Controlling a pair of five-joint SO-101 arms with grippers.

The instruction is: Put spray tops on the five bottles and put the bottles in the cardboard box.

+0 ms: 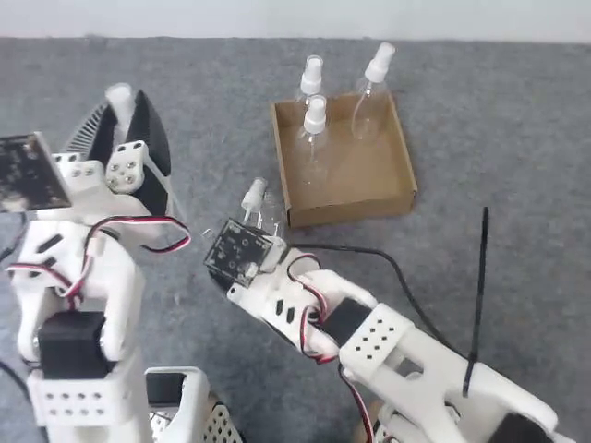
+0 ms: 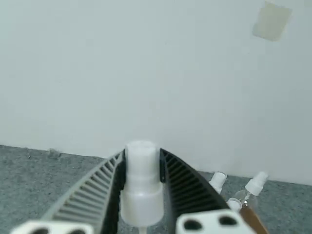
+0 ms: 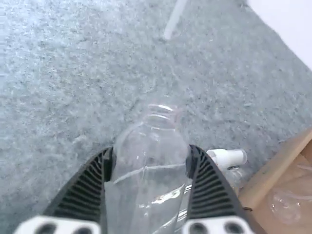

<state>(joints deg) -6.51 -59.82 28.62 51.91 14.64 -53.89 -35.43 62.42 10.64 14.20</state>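
Left gripper point(image 1: 120, 111), upper left of the high view, is clamped on a spray top point(image 2: 141, 185), held upright above the table. Right gripper point(image 3: 148, 158), at centre frame, grips an uncapped clear bottle point(image 3: 156, 122), neck pointing away over the grey mat point(image 1: 480, 120). Three capped bottles point(image 1: 316, 115) stand in the box point(image 1: 346, 208), upper centre; an uncapped one point(image 1: 254, 196) and a loose spray top lie just beside its lower left corner.
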